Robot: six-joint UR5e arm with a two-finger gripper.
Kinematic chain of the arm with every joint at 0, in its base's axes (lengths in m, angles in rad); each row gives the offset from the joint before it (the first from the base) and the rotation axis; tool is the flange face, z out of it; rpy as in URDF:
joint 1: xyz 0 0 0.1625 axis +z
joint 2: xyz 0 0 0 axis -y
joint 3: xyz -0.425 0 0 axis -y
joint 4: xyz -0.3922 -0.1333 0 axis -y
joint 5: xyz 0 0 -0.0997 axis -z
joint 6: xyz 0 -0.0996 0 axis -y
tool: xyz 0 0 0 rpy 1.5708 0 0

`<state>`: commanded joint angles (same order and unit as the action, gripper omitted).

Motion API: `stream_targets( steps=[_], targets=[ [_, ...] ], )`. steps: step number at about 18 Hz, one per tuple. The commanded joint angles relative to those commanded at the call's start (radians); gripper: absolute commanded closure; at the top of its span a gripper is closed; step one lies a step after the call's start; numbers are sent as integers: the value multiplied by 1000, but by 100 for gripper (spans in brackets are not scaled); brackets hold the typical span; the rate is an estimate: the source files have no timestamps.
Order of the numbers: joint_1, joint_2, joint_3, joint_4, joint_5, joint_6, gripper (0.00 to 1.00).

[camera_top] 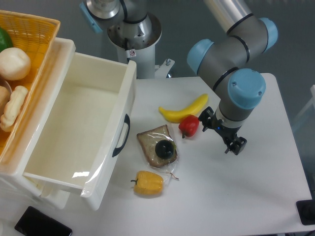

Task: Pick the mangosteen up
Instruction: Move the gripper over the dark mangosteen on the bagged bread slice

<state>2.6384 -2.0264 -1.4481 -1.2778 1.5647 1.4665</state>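
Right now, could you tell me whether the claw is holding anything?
Nothing is held: the claw hangs empty beside the red fruit, and the mangosteen rests on the bread slice.

One fixed camera, mounted high, looking steeply down on my table from the front side. My base sits at the top edge of frame, so the view faces back toward me. Medium range: whole white tabletop fits, plus the open white drawer and part of a wicker basket at left. My upper arm runs out of frame. No second view.
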Motion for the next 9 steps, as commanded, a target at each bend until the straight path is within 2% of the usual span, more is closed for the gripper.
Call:
stream_targets(
  steps=[3,6,9],
  targets=[
    [-2,0,-2,12,-3,-14,0],
    [-24,-5,-8,18,-3,-179,0],
    [-43,8,-63,81,-8,-262,0]
  ],
)
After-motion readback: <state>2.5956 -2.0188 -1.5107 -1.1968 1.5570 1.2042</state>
